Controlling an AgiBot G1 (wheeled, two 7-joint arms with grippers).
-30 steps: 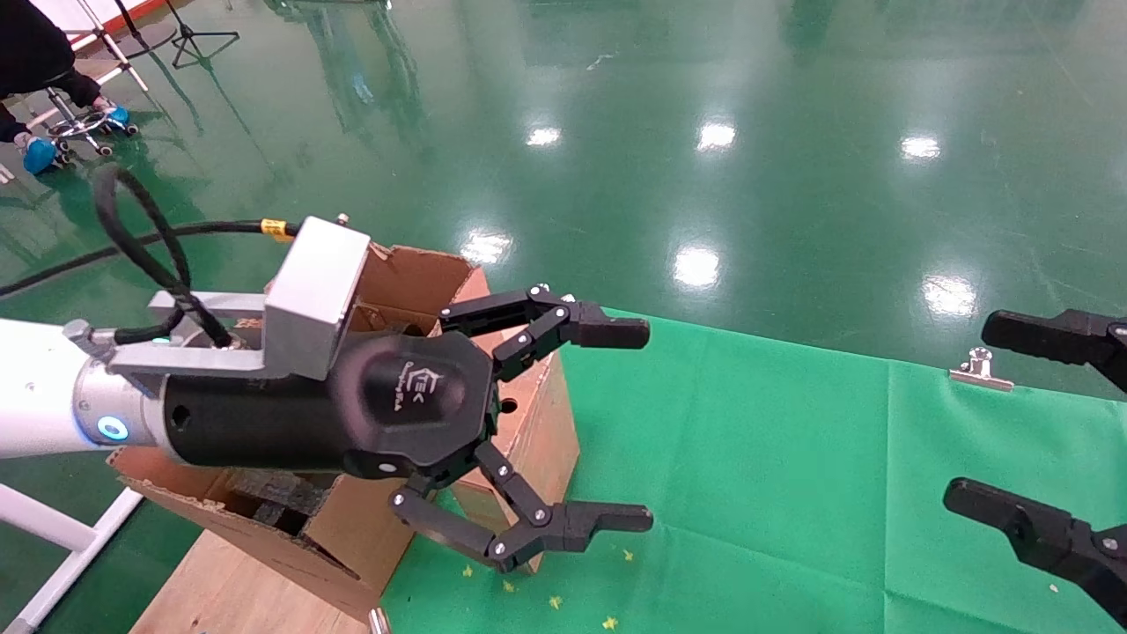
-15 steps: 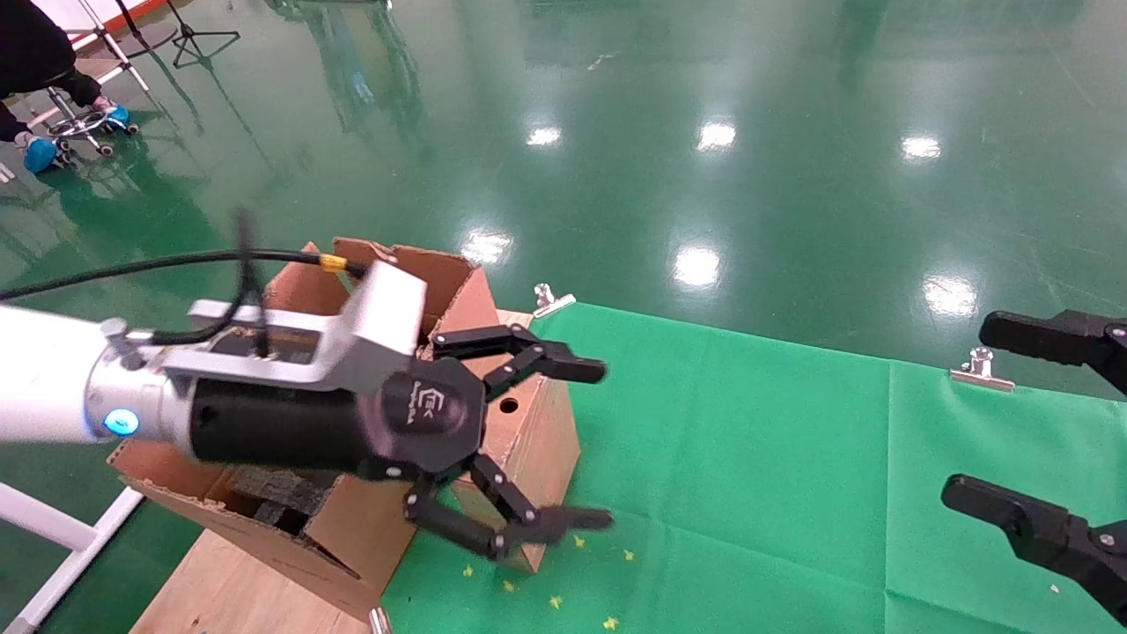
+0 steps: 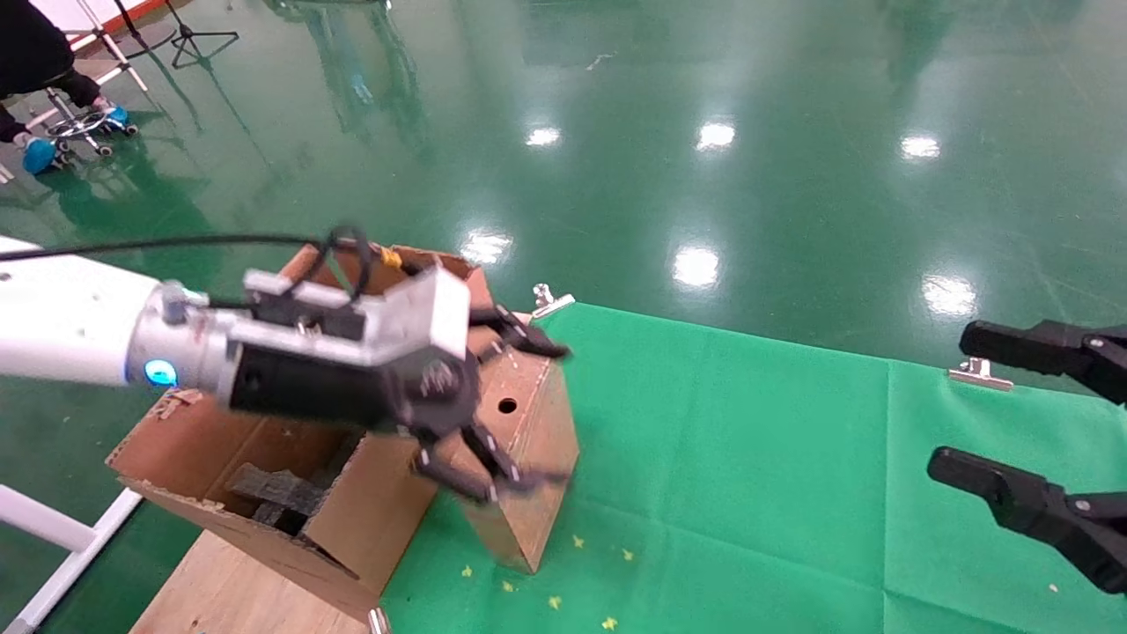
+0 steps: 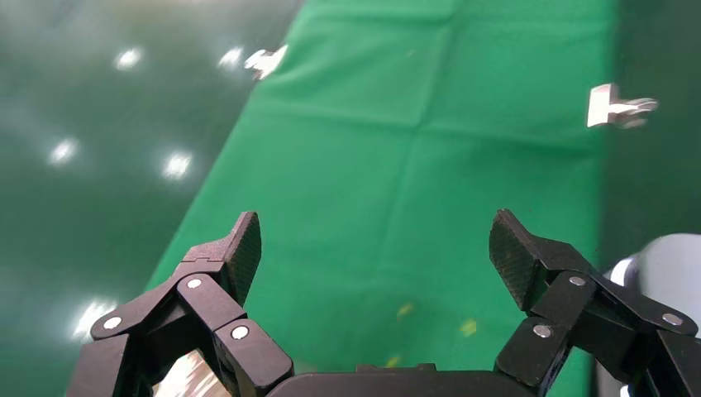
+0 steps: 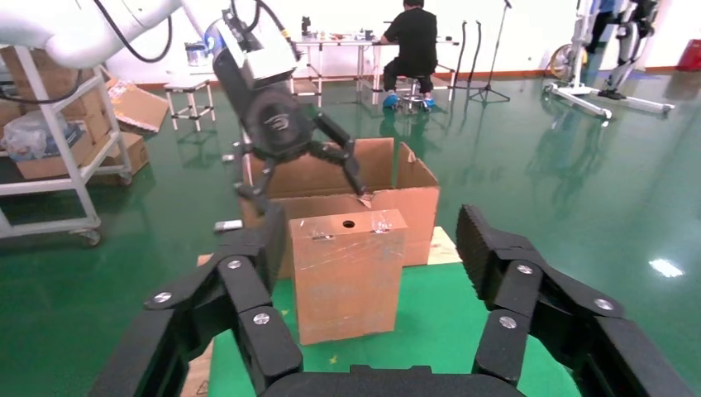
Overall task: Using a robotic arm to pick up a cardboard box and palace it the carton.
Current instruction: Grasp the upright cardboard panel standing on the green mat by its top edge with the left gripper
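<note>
Cardboard box [image 3: 519, 458] stands upright on the green-covered worktop [image 3: 748, 475], a small gap away from the carton [image 3: 264, 493] beside it. Left gripper [image 3: 519, 414] hovers over the box, fingers spread wide. Right gripper [image 3: 995, 405] waits well apart, fingers spread.

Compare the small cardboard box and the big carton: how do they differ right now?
The cardboard box is narrow and closed, standing upright on the green cloth; the carton is far bigger, open, with ragged flaps. The box has a round hole; the carton holds dark foam. Both are brown cardboard, side by side.
</note>
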